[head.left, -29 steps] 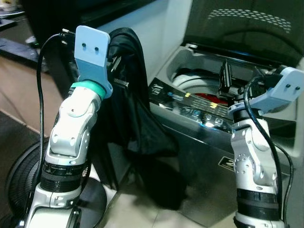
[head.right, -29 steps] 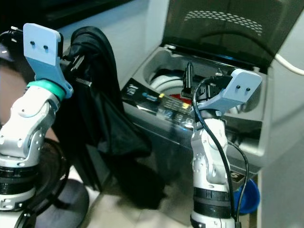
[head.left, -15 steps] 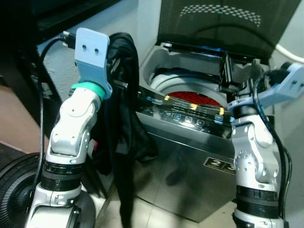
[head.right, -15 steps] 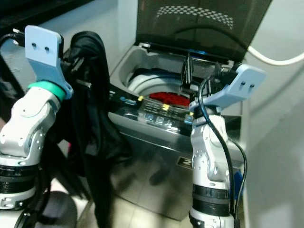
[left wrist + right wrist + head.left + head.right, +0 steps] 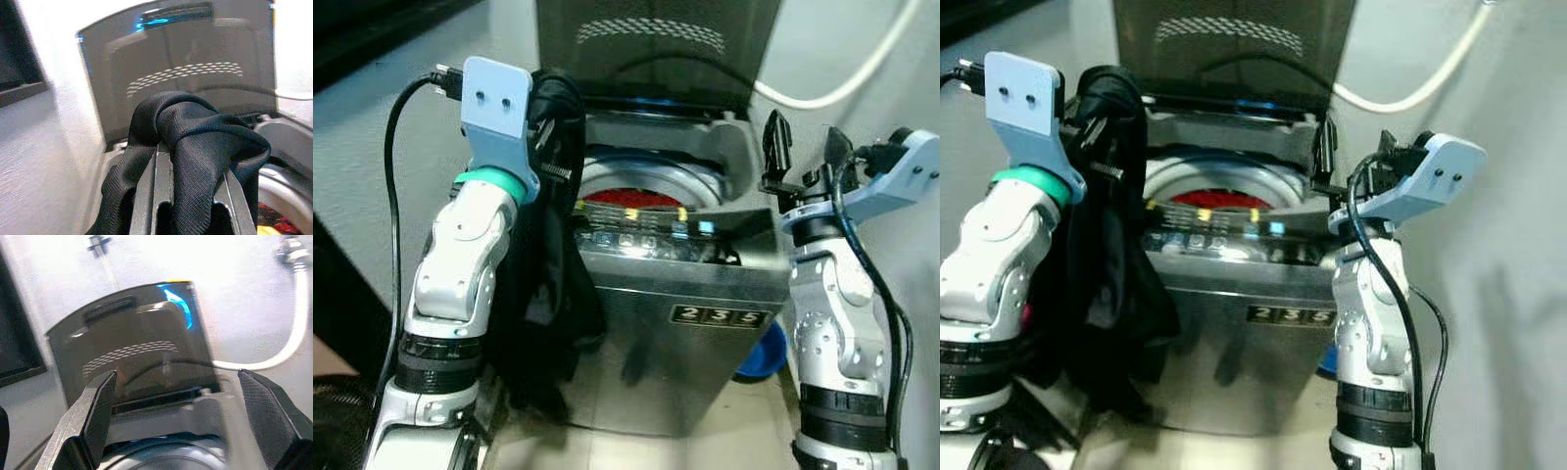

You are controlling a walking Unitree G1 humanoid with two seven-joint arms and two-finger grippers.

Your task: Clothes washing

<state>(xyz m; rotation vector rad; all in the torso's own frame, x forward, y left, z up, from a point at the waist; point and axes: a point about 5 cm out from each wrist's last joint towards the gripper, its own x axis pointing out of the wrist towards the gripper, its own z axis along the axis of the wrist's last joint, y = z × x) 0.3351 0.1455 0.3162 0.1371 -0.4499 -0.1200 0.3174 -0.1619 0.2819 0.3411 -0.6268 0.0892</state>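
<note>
A black garment hangs from my left gripper, which is shut on its bunched top, raised at the washer's left front corner. In the left wrist view the cloth drapes over both fingers. The top-loading washing machine stands in front with its lid up, and something red lies in the drum. My right gripper is open, held up over the washer's right edge, holding nothing. The right wrist view looks between its spread fingers at the lid.
A white hose runs along the wall behind the washer on the right. A blue basin sits on the floor at the washer's right side. The lit control panel crosses the washer's front edge. Walls close in on both sides.
The camera has swung so the washer now stands centred. The black garment stays in my left gripper, now hanging against the washer's left front. My right gripper's fingers have stayed apart.
</note>
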